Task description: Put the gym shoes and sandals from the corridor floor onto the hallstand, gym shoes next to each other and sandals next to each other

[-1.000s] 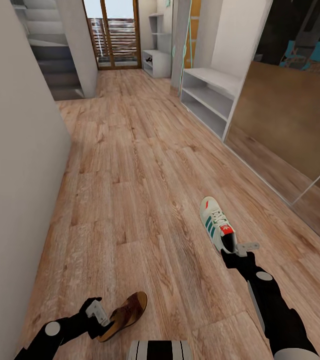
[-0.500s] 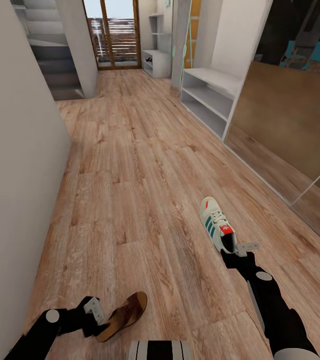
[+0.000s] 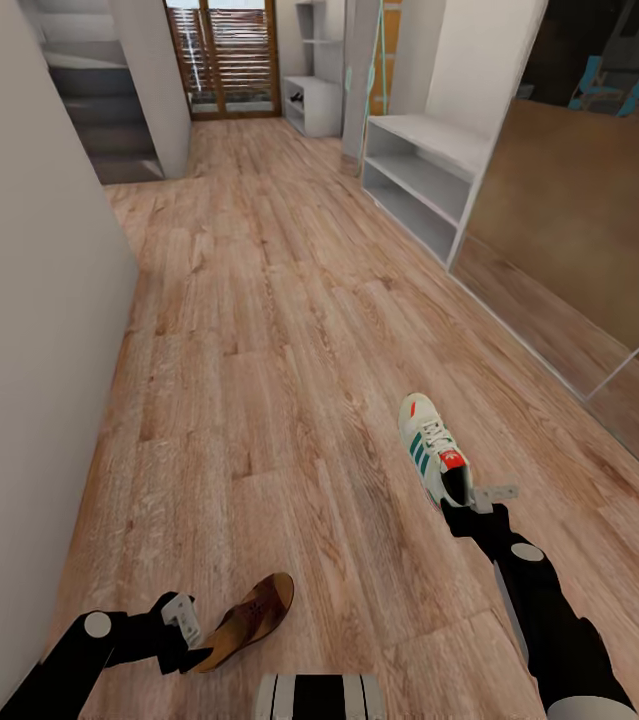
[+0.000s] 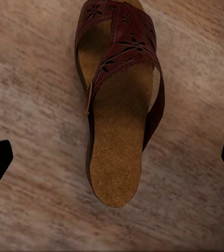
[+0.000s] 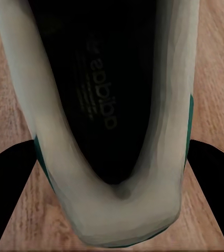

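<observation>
Camera dipped; right hand [image 3: 476, 497] hides sneaker [image 3: 431, 446] heel.

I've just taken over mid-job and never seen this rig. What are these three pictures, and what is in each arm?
It is a simulated wheeled robot with two arms. The wide picture comes from its head, looking down a corridor floor. The two close-ups come from cameras at each wrist. The right end effector clamps the heel of a sneaker. The left end effector is at a sandal; its fingertips stand wide apart, so a grip is uncertain.
</observation>
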Available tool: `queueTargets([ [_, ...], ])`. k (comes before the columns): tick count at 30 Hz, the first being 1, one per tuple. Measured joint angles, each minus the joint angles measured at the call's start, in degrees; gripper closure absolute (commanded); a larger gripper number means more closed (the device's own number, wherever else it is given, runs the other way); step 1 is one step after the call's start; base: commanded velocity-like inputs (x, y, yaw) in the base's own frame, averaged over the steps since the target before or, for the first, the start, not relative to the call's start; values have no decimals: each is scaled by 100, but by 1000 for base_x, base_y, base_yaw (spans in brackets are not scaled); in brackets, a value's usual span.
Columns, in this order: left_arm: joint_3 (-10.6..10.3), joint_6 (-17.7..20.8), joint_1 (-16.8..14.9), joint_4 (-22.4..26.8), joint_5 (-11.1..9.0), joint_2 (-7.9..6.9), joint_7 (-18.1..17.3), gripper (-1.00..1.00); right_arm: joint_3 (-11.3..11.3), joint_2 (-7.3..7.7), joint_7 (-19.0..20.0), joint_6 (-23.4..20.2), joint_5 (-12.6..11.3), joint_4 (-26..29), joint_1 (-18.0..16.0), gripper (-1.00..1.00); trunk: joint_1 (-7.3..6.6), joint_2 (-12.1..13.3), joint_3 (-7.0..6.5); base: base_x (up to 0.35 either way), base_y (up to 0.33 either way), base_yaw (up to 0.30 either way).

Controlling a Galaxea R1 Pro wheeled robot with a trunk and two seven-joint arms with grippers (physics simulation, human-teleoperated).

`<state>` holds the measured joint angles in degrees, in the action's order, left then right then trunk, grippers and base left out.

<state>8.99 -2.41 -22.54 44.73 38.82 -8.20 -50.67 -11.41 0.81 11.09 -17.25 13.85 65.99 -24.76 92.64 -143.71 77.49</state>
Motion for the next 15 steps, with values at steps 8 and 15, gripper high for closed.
queueTargets([
  [8,4,7,-34,14,4,-1,6,-100,-6,7,0,0,0,16,0,100,21,-11,246,0,0,0],
  [15,3,78,-108,92,34,-9,12,-100,-7,9,0,0,0,21,0,100,39,-20,465,0,0,0],
])
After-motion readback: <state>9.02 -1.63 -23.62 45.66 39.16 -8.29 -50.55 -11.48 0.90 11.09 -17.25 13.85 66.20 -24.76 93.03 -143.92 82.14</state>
